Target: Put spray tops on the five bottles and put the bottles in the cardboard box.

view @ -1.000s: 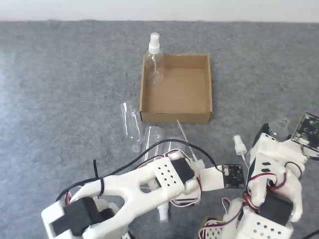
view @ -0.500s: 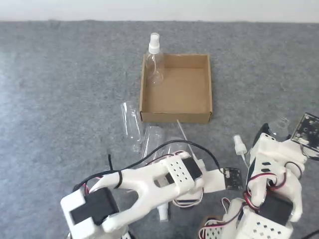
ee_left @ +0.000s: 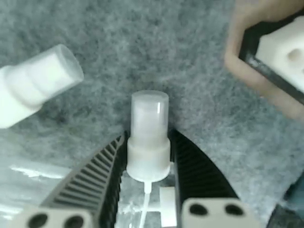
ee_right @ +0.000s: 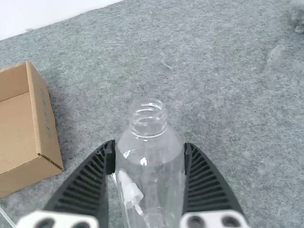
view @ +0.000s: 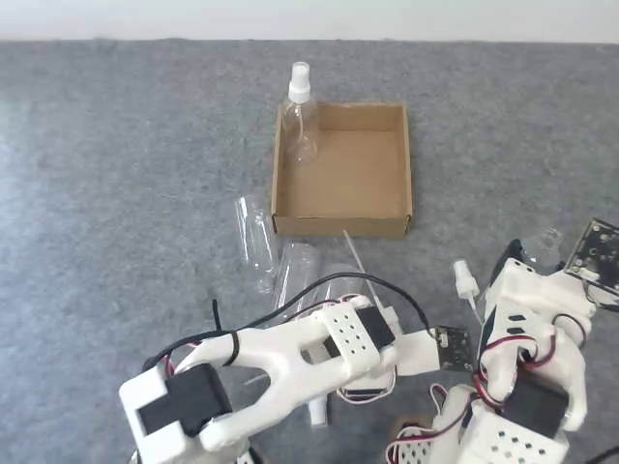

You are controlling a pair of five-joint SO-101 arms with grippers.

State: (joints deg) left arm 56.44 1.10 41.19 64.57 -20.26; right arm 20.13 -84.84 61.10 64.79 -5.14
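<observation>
My left gripper [ee_left: 148,142] is shut on a white spray top [ee_left: 149,118] just above the grey mat, its dip tube running back between the fingers. A second spray top [ee_left: 33,90] lies beside it. My right gripper [ee_right: 148,149] is shut on a clear, uncapped bottle [ee_right: 148,123], held at the table's right side [view: 544,240]. The cardboard box [view: 397,174] sits at the far middle, with one capped bottle [view: 301,121] standing in its far left corner. Three clear bottles [view: 254,242] [view: 296,271] lie in front of the box, partly under the left arm [view: 309,353].
A loose spray top [view: 465,280] with its tube lies between the two arms. Another white top [view: 317,414] pokes out under the left arm. Part of the right arm [ee_left: 270,47] shows close to the left gripper. Open grey mat spreads to the left.
The left arm's rear part swung to the right a second ago and has since held almost still. The right arm and its bottle have not moved.
</observation>
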